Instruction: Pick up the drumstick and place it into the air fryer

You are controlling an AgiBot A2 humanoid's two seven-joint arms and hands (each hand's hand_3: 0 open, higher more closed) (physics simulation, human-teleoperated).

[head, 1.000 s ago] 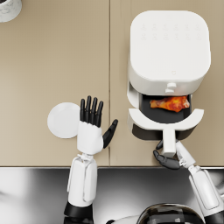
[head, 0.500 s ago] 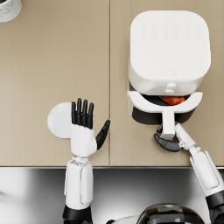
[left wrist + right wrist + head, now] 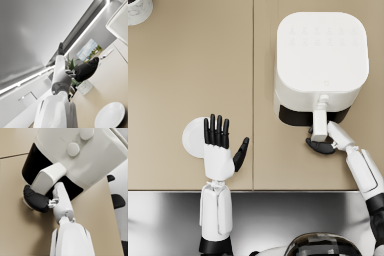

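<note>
The white air fryer (image 3: pixel 320 55) stands at the back right of the beige counter, its drawer pushed in with only a dark strip showing under the body. No drumstick shows in any view. My right hand (image 3: pixel 320 146) grips the end of the drawer handle (image 3: pixel 319 120); in the right wrist view the dark hand (image 3: pixel 36 200) curls around the white handle (image 3: pixel 47 179). My left hand (image 3: pixel 218 150) is held flat, fingers spread and holding nothing, over the right side of a bare white plate (image 3: pixel 192 137).
A white marbled pot (image 3: pixel 138 10) sits at the far left corner; the left wrist view shows it (image 3: pixel 84 87) holding a plant. A steel strip (image 3: pixel 278 215) runs along the counter's near edge. A seam splits the counter down its middle.
The drawer has slid fully into the air fryer under my right hand, hiding the drumstick that lay in it. My left hand has drifted left over the plate.
</note>
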